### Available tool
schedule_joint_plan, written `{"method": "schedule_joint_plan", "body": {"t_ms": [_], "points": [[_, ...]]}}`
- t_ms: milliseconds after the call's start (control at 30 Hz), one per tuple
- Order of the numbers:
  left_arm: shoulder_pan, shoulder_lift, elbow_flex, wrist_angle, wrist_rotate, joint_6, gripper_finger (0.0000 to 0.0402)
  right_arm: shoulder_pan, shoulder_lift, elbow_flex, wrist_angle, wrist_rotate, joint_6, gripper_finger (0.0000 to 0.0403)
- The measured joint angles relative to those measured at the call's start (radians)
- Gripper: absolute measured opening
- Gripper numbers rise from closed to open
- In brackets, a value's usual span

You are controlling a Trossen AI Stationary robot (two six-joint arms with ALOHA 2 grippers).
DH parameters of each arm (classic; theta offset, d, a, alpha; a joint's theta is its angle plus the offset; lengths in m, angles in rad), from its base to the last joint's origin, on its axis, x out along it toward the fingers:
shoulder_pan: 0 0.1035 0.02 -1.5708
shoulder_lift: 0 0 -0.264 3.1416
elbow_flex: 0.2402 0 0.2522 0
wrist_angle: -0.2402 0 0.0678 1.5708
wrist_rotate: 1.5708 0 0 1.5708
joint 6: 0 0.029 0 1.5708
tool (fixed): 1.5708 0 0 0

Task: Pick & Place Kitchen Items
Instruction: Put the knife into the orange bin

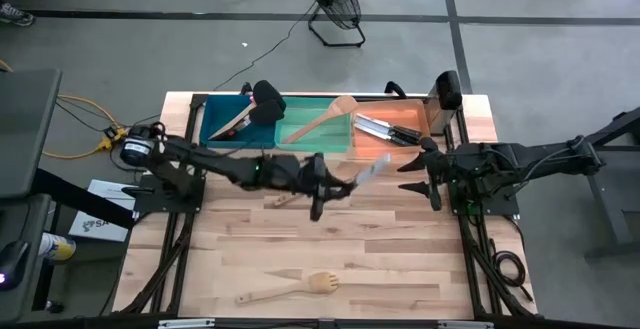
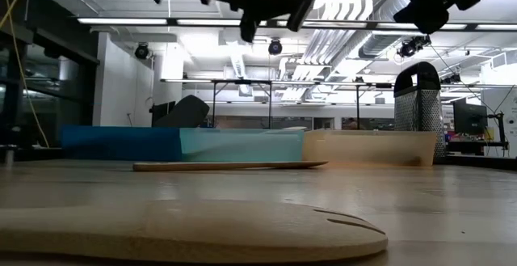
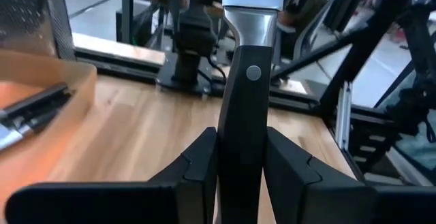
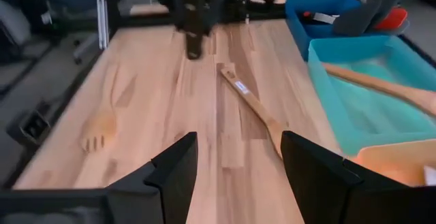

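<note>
My left gripper (image 1: pixel 335 185) hovers over the table's middle, shut on a black-handled steel knife (image 1: pixel 370 170) whose blade points toward the orange bin (image 1: pixel 392 147). My right gripper (image 4: pixel 235 169) waits open at the table's right side (image 1: pixel 422 176), holding nothing. A pale wooden spatula (image 4: pixel 252 105) lies flat on the table below the left arm. Near the front edge lies a wooden fork (image 1: pixel 300 287). The green bin (image 1: pixel 300 139) holds a wooden spoon (image 1: pixel 325 119), the orange bin holds knives (image 1: pixel 385 129), and the blue bin (image 1: pixel 222 134) holds a black turner (image 1: pixel 262 101). My left gripper pinches the knife's black handle (image 3: pixel 240 135) between its two fingers (image 3: pixel 201 166), behind the rivet. The fingers come about level from the table's left and lie along the knife, which sticks out ahead of them. The knife is lifted clear of the table.
The three bins stand in a row along the far edge, with a box grater (image 2: pixel 418 104) at their right end. Bare wooden tabletop (image 1: pixel 400 259) stretches between the spatula and the fork. Beyond the table stand a floor fan (image 1: pixel 332 4) and other frames.
</note>
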Motion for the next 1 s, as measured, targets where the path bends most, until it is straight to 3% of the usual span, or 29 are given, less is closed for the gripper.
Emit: {"method": "schedule_joint_plan", "body": {"t_ms": [200, 367, 567, 867, 1000], "points": [[0.115, 0.000, 0.000, 0.090, 0.126, 0.013, 0.0084, 0.000, 0.000, 0.000, 0.081, 0.003, 0.238, 0.0203], [0.197, -0.001, 0.023, 0.129, 0.201, 0.038, 0.0084, 0.000, 0.021, 0.000, 0.152, 0.115, 0.250, 0.0203], [0.266, -0.001, 0.111, 0.119, 0.267, 0.142, 0.0084, 0.000, 0.146, 0.000, 0.280, 0.168, 0.115, 0.0203], [0.348, -0.002, 0.174, 0.095, 0.367, 0.183, 0.0084, -0.006, 0.330, 0.000, 0.622, 0.377, -0.073, 0.0203], [0.363, -0.002, 0.174, 0.102, 0.410, 0.186, 0.0084, -0.058, 0.391, 0.000, 0.792, 0.313, -0.107, 0.0203]]}}
